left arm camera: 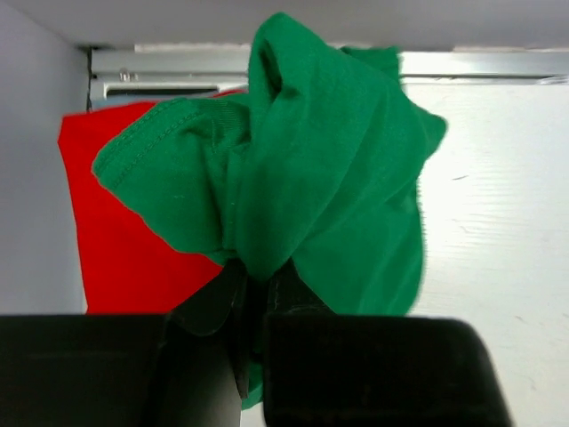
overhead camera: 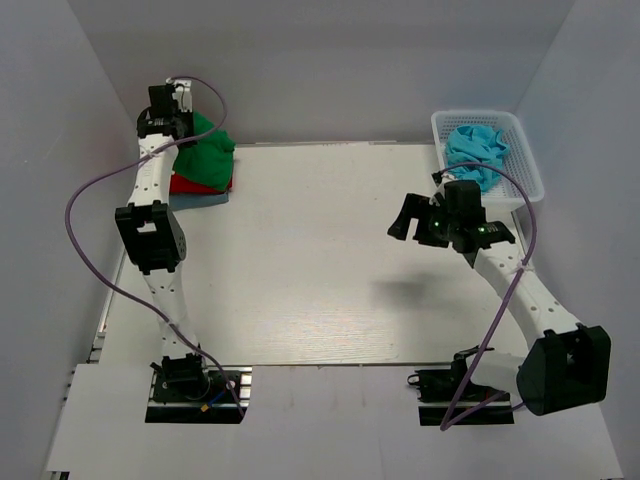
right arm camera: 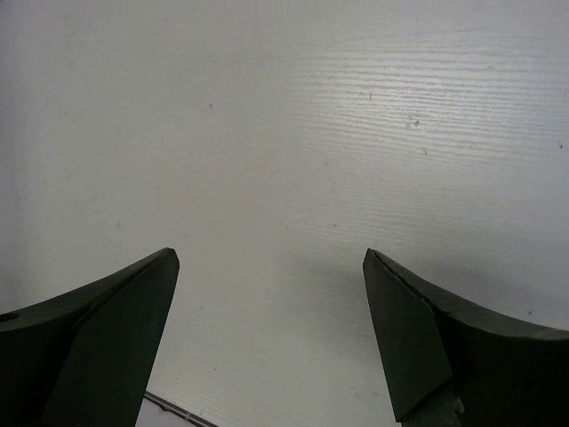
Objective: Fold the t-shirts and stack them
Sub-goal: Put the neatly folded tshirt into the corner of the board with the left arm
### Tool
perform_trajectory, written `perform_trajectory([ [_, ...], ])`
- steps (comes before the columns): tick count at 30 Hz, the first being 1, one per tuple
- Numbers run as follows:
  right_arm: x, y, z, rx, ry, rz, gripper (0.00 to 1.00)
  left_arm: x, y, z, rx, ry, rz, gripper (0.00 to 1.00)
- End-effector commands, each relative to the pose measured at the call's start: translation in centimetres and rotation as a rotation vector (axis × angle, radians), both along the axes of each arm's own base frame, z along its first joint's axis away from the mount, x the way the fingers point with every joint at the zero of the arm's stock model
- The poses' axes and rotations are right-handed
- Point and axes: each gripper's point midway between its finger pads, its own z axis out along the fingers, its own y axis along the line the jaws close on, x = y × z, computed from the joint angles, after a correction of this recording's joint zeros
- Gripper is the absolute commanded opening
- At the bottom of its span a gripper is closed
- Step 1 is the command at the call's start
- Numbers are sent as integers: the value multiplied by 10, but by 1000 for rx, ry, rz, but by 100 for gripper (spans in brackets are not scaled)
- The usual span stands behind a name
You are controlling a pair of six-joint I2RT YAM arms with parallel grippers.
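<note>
Cloth of the green t-shirt (left arm camera: 329,178) bunches at the far left corner of the table (overhead camera: 320,280), pinched between the closed fingers of the left gripper (left arm camera: 258,285). It hides much of the red t-shirt (left arm camera: 116,240) beneath, under which only an edge of a pale blue t-shirt (overhead camera: 205,198) shows. The right gripper (right arm camera: 271,267) hangs over bare tabletop with jaws wide apart, while a turquoise t-shirt (overhead camera: 475,150) lies crumpled in the white mesh basket (overhead camera: 525,170) at the far right, its shape hard to make out.

Open table (overhead camera: 320,260) between green t-shirt (overhead camera: 208,155), basket (overhead camera: 478,115)
</note>
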Motion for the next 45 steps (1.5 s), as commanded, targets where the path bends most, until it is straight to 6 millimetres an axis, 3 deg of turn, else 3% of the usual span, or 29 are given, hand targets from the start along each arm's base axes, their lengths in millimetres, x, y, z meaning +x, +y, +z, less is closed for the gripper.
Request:
perform_trajectory([
  [1, 12, -1, 12, -23, -26, -6, 90, 7, 16, 23, -55, -81, 19, 0],
  [7, 21, 5, 6, -8, 3, 15, 90, 9, 51, 31, -41, -123, 77, 0],
  [8, 21, 7, 3, -11, 17, 19, 90, 9, 53, 29, -34, -121, 89, 8],
  [9, 25, 7, 4, -15, 14, 20, 90, 7, 65, 29, -15, -119, 127, 60],
  [10, 26, 7, 4, -20, 16, 22, 90, 7, 70, 27, -16, -127, 167, 98],
  [15, 38, 0, 4, -97, 33, 41, 90, 6, 79, 34, 4, -140, 215, 100],
  [18, 42, 3, 15, -83, -7, 48, 90, 1, 82, 50, 2, -170, 250, 100],
  [20, 40, 6, 17, -60, -12, 54, 90, -1, 77, 56, -20, -176, 242, 100],
  [21, 41, 7, 26, -43, -43, 49, 90, -4, 73, 72, -45, -206, 236, 100],
  [24, 33, 7, 27, -23, -57, 36, 90, -16, 50, 64, -140, -159, 223, 100],
  [27, 24, 0, 27, -30, -61, 3, 90, -47, 15, 79, -247, -131, 252, 100],
  [28, 19, -1, 22, -29, -47, 2, 90, -63, 3, 52, -270, -61, 262, 100],
  [29, 16, -2, 19, -19, -33, -17, 90, -90, -1, 95, -271, -163, 304, 100],
  [30, 8, -3, 19, -12, -43, -17, 90, -116, -29, 47, -308, -77, 300, 100],
  [31, 2, -4, 9, -8, -20, -22, 90, -124, -43, 62, -345, -164, 267, 100],
  [32, -2, -4, 7, -3, -15, -25, 90, -156, -59, 102, -398, -270, 224, 100],
  [33, -8, -6, -1, -8, -1, -24, 90, -179, -81, 62, -446, -194, 206, 100],
  [37, -35, -11, -2, 14, -27, -27, 90, -248, -117, 34, -513, -106, 169, 100],
  [38, -40, -10, 1, 31, -39, -26, 90, -263, -115, 20, -490, -62, 187, 100],
  [39, -44, -11, -3, 36, -34, -30, 90, -271, -114, 18, -481, -48, 208, 100],
  [45, -68, -13, -14, 90, -54, -42, 90, -305, -105, 34, -446, -70, 242, 100],
])
